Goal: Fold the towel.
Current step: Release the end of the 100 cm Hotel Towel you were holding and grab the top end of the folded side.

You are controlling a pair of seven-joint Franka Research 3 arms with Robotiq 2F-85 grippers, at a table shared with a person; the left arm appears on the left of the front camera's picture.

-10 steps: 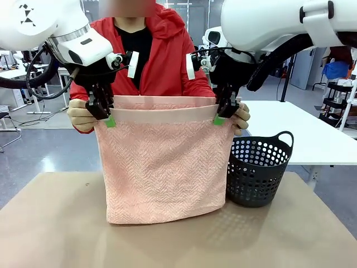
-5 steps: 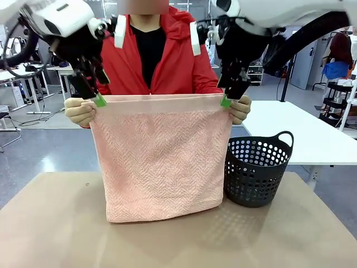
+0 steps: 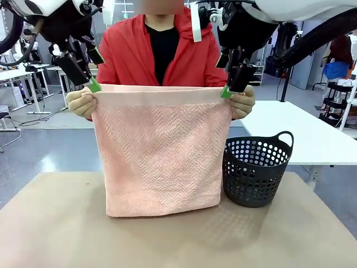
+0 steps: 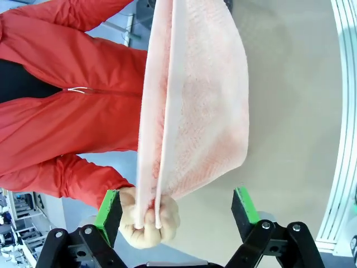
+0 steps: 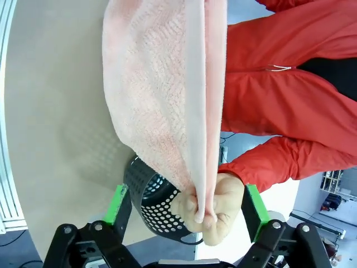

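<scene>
In the front view, the towel (image 3: 162,156) hangs doubled, with its lower fold down at the brown table (image 3: 50,229). The person's hand at the towel's left corner (image 3: 81,103) and hand at the towel's right corner (image 3: 244,103) carry it by the top edge. Our left gripper (image 3: 92,84) and right gripper (image 3: 227,91) sit just above those corners and grip no cloth.

In the left wrist view, the jaws stand wide and empty. The green pads (image 4: 109,207) sit on either side of the towel's two top edges, which the person's fingers pinch together between them.

The right wrist view shows the same: wide jaws holding nothing, with the pinching hand and both towel layers in the gap.

We judge that the person now holds the towel and that our part is to take its top corners. To do that well, we would bring both open grippers onto the towel's top edge and close on it, in step, so that no pad drags the cloth or brushes a knuckle.

The dark basket (image 3: 256,173) stands just beside the towel's lower right corner. We cannot tell whether the two touch. It crowds the space where the towel could be laid flat. A white table (image 3: 318,137) lies beyond the towel's right side, well clear of it.
</scene>
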